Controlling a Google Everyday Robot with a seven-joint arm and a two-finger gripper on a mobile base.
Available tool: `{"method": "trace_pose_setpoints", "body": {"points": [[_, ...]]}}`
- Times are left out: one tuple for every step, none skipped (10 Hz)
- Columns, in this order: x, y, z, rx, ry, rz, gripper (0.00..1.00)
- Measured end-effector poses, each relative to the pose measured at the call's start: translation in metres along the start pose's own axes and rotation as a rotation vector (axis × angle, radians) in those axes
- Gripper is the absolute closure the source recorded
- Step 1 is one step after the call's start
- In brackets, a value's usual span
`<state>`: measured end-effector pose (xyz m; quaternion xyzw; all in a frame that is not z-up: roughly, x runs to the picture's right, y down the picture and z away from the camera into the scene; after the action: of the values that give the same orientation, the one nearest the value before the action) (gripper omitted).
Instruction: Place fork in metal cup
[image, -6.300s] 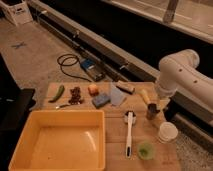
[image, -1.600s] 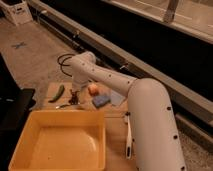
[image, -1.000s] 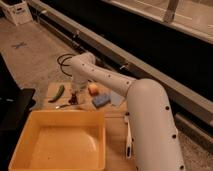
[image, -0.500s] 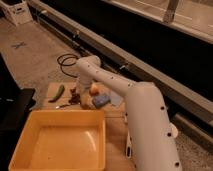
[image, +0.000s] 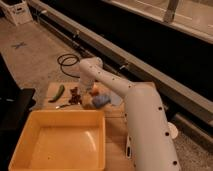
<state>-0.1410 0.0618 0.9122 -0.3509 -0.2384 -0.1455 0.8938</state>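
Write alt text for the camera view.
A white robot arm reaches across a wooden table, its gripper low near a small silvery metal fork and a long green vegetable. A large yellow plastic bin sits nearer the camera.

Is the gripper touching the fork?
No. In the camera view the gripper sits above the table to the right of the fork, and its tip merges with a dark item beside it.
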Motion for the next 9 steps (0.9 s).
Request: {"method": "trace_pose_setpoints", "body": {"points": [[0.0, 0.0, 0.002, -0.003, -0.005, 0.002, 0.35], [0.0, -0.001, 0.004, -0.005, -0.01, 0.006, 0.35], [0.001, -0.001, 0.006, -0.005, -0.013, 0.01, 0.35], [0.005, -0.002, 0.005, -0.002, -0.019, 0.021, 0.35], [0.01, -0.002, 0.004, 0.002, -0.021, 0.033, 0.35], [0.015, -0.002, 0.003, 0.005, -0.022, 0.042, 0.35], [0.018, -0.004, 0.003, 0.006, -0.023, 0.051, 0.35], [0.02, -0.004, 0.005, -0.003, -0.026, 0.06, 0.35], [0.02, -0.004, 0.007, -0.011, -0.03, 0.064, 0.35]]}}
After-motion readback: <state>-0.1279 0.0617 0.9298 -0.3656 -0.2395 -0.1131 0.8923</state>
